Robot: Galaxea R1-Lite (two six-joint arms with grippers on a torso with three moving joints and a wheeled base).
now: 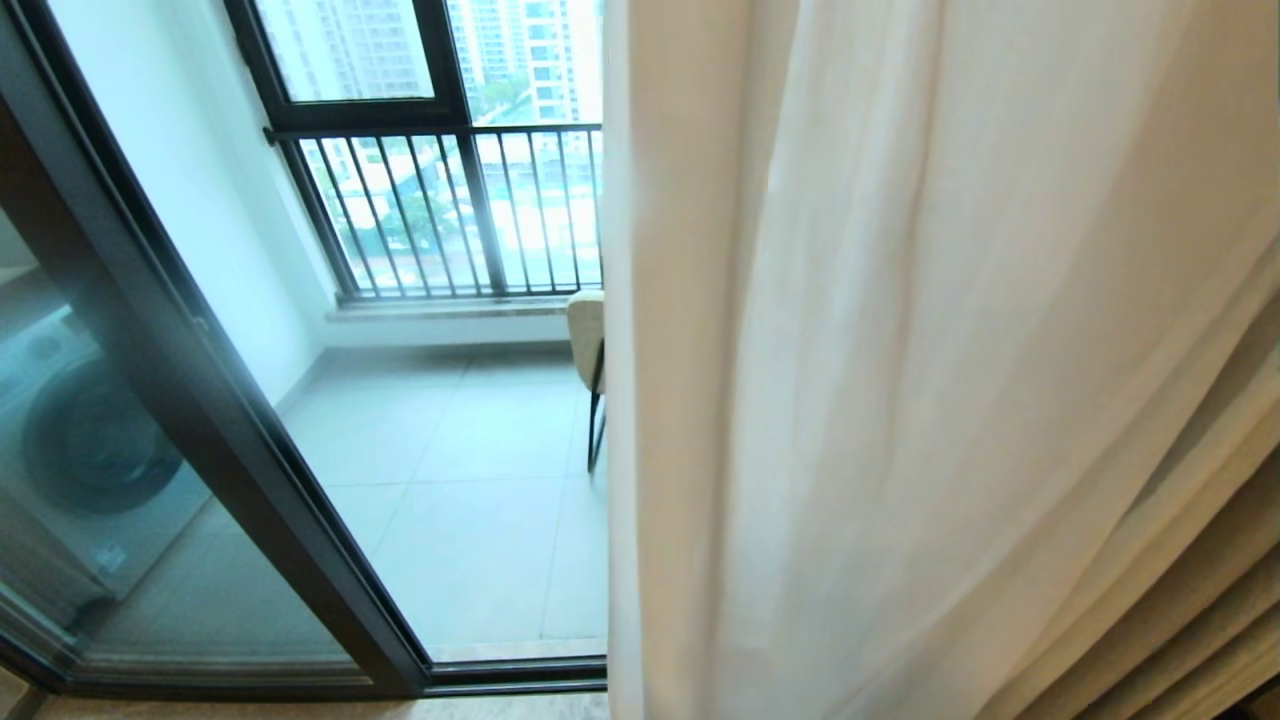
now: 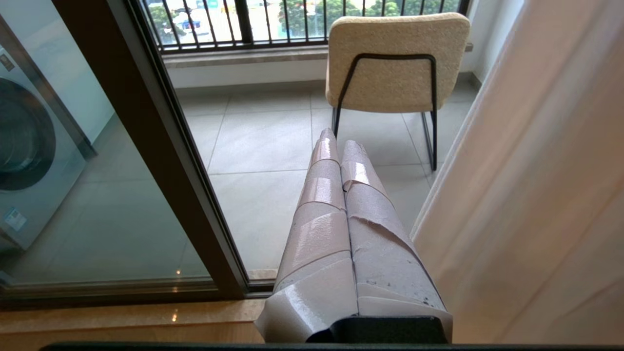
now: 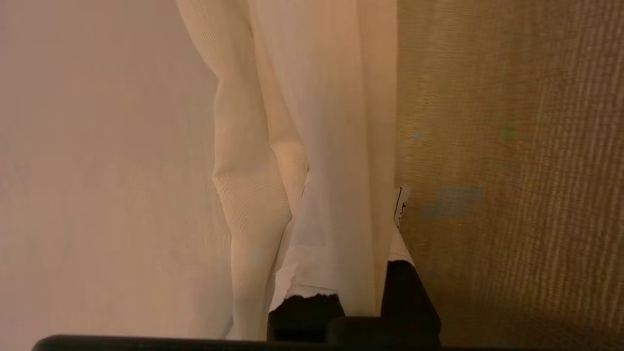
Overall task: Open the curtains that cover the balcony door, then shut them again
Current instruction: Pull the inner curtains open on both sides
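The sheer white curtain (image 1: 900,400) hangs over the right half of the head view, its hemmed edge near the middle. To its left the balcony door (image 1: 200,400) stands uncovered: a dark frame with glass and an open gap onto the tiled balcony. In the right wrist view my right gripper (image 3: 348,209) is shut on a fold of the curtain (image 3: 317,146), which runs between its taped fingers and hides their tips. My left gripper (image 2: 339,141) is parked low and shut on nothing. It points at the gap between the door frame (image 2: 161,146) and the curtain (image 2: 536,195). Neither arm shows in the head view.
A thicker tan drape (image 3: 512,146) hangs beside the right gripper and shows at the head view's lower right (image 1: 1200,620). On the balcony stand a beige chair (image 2: 397,63), a washing machine (image 1: 80,450) behind the glass, and a black-barred railing window (image 1: 450,210).
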